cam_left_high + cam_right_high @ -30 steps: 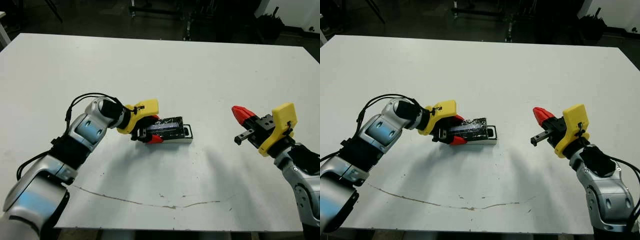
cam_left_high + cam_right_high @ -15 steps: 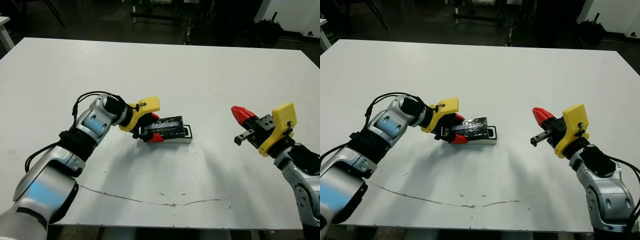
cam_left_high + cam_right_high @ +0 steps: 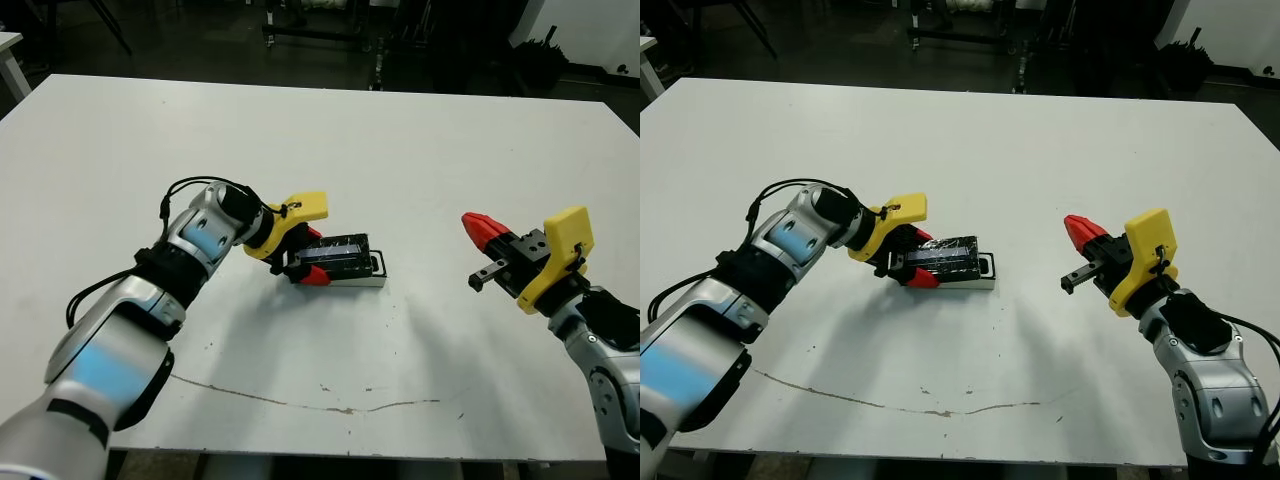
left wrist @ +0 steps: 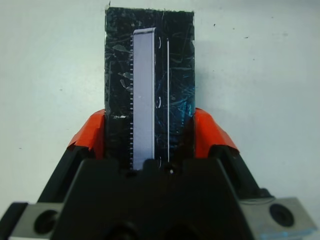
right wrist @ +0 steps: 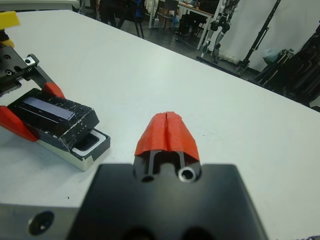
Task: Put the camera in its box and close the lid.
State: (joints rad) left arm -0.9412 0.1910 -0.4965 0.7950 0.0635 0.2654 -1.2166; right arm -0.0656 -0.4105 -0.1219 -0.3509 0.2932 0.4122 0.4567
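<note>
1. Left gripper (image 3: 308,262) sits left of table centre, reaching in from the left, red fingers (image 4: 92,131) clamped on the two long sides of the lid (image 3: 337,251).
2. Lid is black with a pale shiny strip along its top, scuffed surface; in the left wrist view (image 4: 148,85) it runs straight out from between the fingers.
3. Lid rests on top of the box (image 3: 371,271), tilted, gripper end slightly lower, and shifted toward the gripper, so it does not cover the whole box.
4. Box lies flat on the white table (image 3: 400,150), long axis roughly left-right; its right end sticks out past the lid, white lining and black rim showing there.
5. Right wrist view shows a dark shape in that uncovered end of the box (image 5: 89,148); probably the camera, but cannot tell for sure. Rest of box interior hidden under the lid.
6. Thin dark crack or scratch line (image 3: 330,408) runs across the table near the front edge.
7. Right gripper (image 3: 486,236) is well apart from the box, to its right, above the table, holding nothing.
8. Its red fingertips (image 5: 166,134) are pressed together, pointing left toward the box.
</note>
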